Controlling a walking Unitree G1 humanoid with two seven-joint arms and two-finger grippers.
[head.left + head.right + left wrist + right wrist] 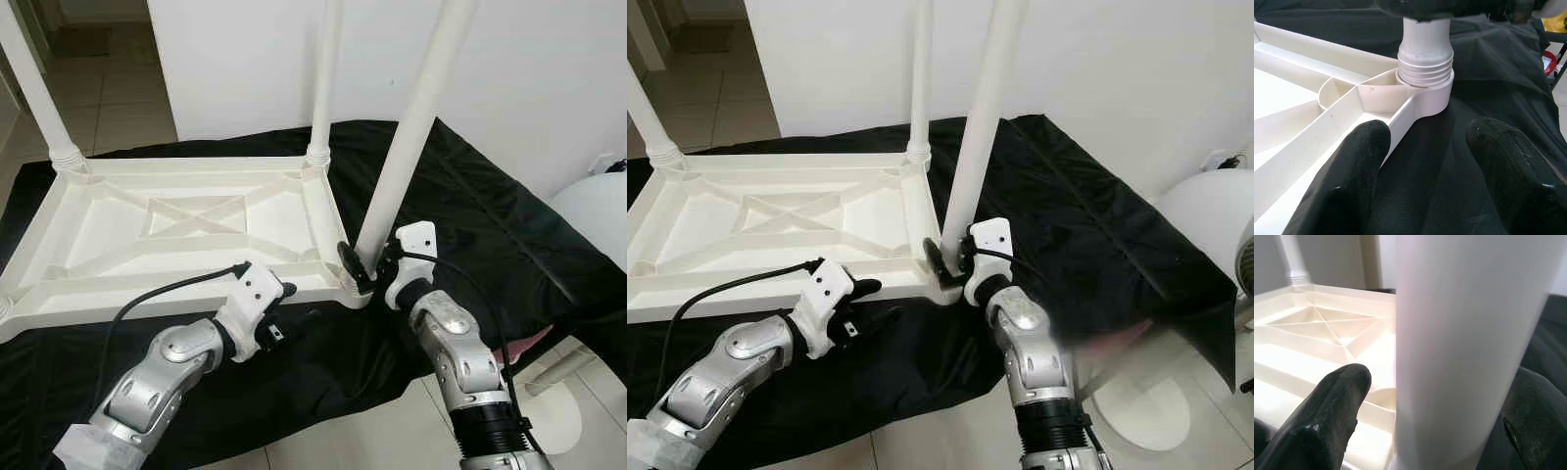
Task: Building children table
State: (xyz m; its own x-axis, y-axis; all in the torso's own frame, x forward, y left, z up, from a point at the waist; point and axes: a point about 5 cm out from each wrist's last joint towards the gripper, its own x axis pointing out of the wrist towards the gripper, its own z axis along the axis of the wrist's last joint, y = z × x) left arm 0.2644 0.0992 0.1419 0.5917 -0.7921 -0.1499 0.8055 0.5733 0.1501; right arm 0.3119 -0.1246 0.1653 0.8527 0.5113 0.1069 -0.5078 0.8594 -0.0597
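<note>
A black cloth (470, 215) covers a low surface on a tiled floor (108, 98) beside a white wall (549, 78). On it lies a white plastic tabletop (186, 230) upside down, ribbed underneath, with 3 legs upright. The right gripper (370, 262) stands open around the near corner leg (411, 127) low down; the left gripper (1425, 161) hangs open beside that threaded corner.

Smooth white plastic tabletop (176, 230) lies on matt black cloth (490, 225).
</note>
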